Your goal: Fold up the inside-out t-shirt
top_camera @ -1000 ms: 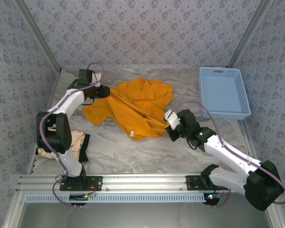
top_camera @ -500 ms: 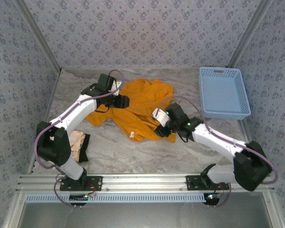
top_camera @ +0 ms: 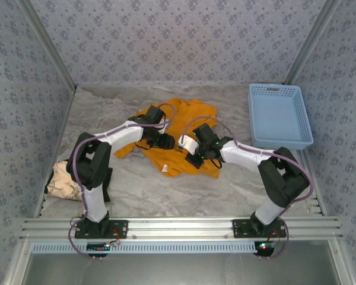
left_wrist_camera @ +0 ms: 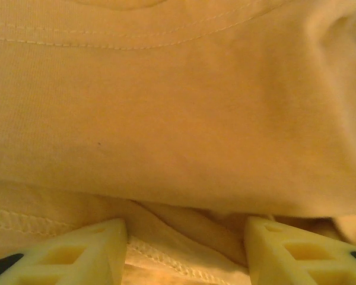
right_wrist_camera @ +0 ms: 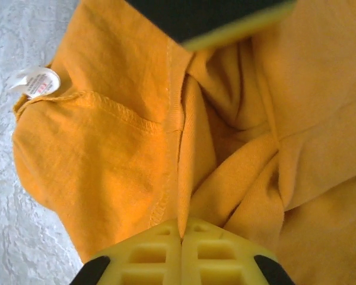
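Note:
The inside-out t-shirt lies crumpled, orange-yellow, at the middle back of the table, seams out and a white label at its near edge. My left gripper is pressed down into its middle. In the left wrist view that gripper is open, its fingers well apart with a seamed layer of shirt lying between them. My right gripper is at the shirt's near side. In the right wrist view it is shut, pinching a thin upright fold of the shirt beside the label.
A light blue basket stands at the back right. A beige cloth with a black edge lies bunched at the left, near the left arm's base. Bare marble table runs along the front. The two grippers are close together over the shirt.
Both arms have swung inward to the shirt's middle. The left gripper left the shirt's left edge. The right gripper opened, then shut on a fold. The shirt has bunched narrower.

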{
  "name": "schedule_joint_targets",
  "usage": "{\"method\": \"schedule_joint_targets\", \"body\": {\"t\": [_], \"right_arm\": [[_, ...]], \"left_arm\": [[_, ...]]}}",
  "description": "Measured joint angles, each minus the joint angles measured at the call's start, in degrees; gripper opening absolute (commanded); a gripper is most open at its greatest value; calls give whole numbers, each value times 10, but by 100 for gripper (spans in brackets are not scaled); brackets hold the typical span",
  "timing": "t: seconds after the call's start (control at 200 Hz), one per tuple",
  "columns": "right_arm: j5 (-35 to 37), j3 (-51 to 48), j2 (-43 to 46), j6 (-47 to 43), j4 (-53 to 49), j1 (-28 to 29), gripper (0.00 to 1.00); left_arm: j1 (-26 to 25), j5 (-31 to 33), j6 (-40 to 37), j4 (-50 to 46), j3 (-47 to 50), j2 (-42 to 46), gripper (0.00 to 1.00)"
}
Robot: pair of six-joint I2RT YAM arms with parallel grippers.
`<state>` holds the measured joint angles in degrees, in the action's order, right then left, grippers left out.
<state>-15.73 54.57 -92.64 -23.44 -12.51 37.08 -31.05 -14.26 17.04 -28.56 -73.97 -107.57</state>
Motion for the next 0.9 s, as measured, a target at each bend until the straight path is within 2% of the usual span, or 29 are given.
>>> {"method": "schedule_joint_targets", "body": {"t": [0.085,0.17,0.195,0.28,0.33,0.445,0.53,0.58,0.67,0.75,0.8,0.9], "right_arm": [[-9,0,40,-6,-1,-3,0],[-19,9,104,-10,-2,-9,0],[-22,16,123,-10,-1,-13,0],[-34,50,180,-11,-2,-30,0],[-39,75,204,-14,-6,-39,0],[-39,116,236,-36,-32,-39,0],[-22,101,245,-53,-52,-14,3],[-9,71,245,-60,-68,13,7],[-2,5,232,-63,-107,61,25],[-12,-32,220,-58,-161,80,44],[-16,-40,219,-62,-195,82,48],[-17,-36,228,-61,-240,73,49]], "left_arm": [[3,2,-9,-9,-16,-8,53],[7,2,-20,-13,-48,-8,48],[9,2,-24,-12,-57,-7,41],[15,1,-30,-3,-66,10,10],[20,1,-34,2,-60,26,0],[33,2,-32,37,5,101,1],[43,11,-25,64,84,171,14],[49,12,-18,75,127,208,17],[59,11,2,83,181,249,24],[63,3,14,86,211,266,28],[61,-4,22,86,219,272,29],[40,-29,31,90,222,280,34]]}}
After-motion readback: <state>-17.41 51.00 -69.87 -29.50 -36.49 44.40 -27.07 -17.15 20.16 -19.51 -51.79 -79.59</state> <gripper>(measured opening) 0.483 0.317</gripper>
